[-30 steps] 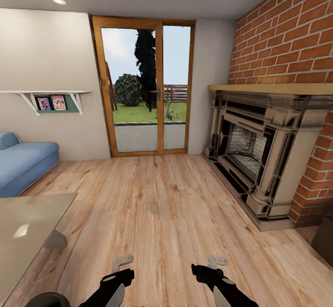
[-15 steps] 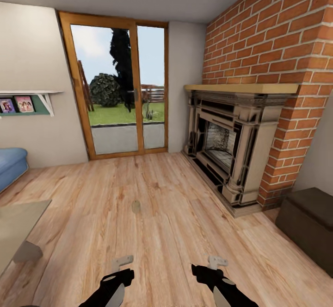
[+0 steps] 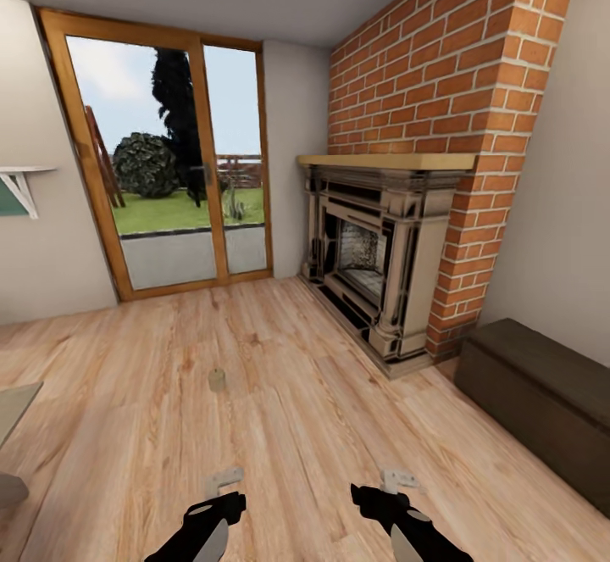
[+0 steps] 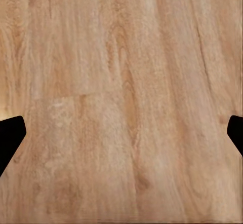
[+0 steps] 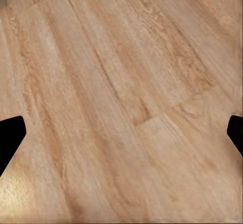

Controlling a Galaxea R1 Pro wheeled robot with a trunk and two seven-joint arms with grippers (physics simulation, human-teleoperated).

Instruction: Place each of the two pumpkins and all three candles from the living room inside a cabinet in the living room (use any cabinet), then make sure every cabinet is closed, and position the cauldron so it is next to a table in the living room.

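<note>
One small cream candle (image 3: 217, 380) stands alone on the wooden floor, ahead of my arms and a little left. The dark-brown low cabinet (image 3: 542, 380) runs along the right wall past the fireplace, its visible fronts shut. A corner of the grey-topped table (image 3: 10, 405) pokes in at the left edge. My left gripper (image 3: 222, 481) and right gripper (image 3: 396, 481) hang low over bare floor, well short of the candle. Both wrist views show each gripper (image 4: 121, 138) (image 5: 121, 138) open, with only floorboards between its fingers. The pumpkins and the cauldron are out of view.
A brick chimney breast with a stone fireplace (image 3: 373, 265) juts from the right wall, its hearth reaching onto the floor. A wood-framed glass door (image 3: 169, 172) stands at the back. Open floorboards lie between me, the candle and the cabinet.
The camera has turned right: the sofa and most of the shelf and table slid out at the left, and the cabinet came in at the right. My arms hold the same pose.
</note>
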